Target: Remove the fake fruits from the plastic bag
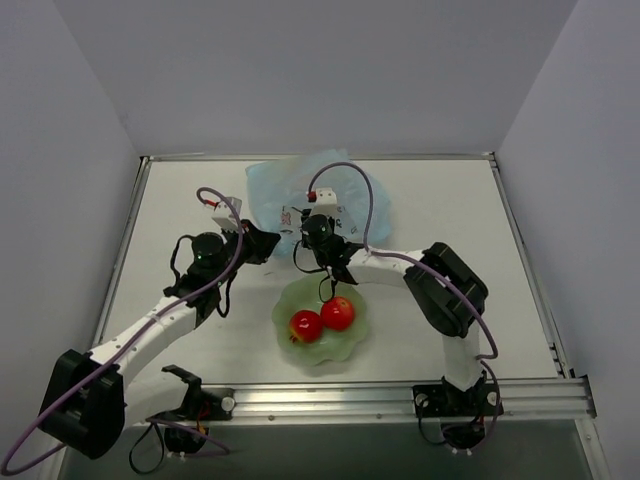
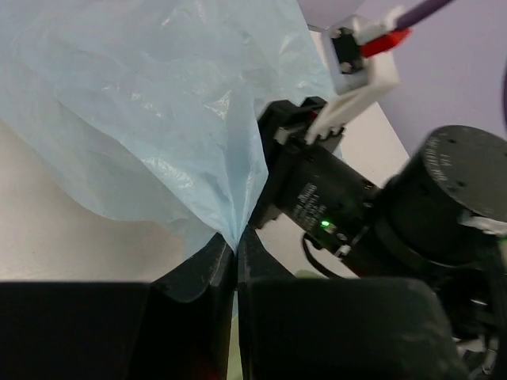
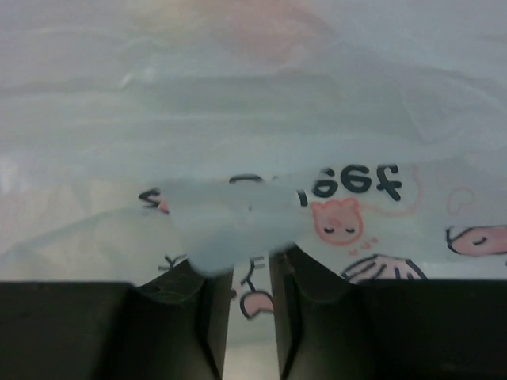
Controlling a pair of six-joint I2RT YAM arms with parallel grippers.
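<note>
The light-blue plastic bag [image 1: 275,185] lies at the back middle of the table, its printed patch [image 3: 348,206] facing my right gripper. Two red apples [image 1: 306,325] [image 1: 338,313] sit in the pale green bowl [image 1: 352,345]. My left gripper [image 2: 235,241] is shut on a pinched fold of the bag [image 2: 142,119] at the bag's left side [image 1: 272,243]. My right gripper [image 3: 251,265] stands against the patch, jaws a narrow gap apart, with a bag flap over the left fingertip [image 3: 207,273]. A faint orange-pink shape [image 3: 261,20] shows through the bag. The other fruits are hidden.
The bowl stands just in front of the bag, under my right forearm [image 1: 385,265]. My right wrist [image 2: 333,206] sits close beside my left fingers. Metal rails edge the table [image 1: 400,395]. White walls enclose the back and both sides.
</note>
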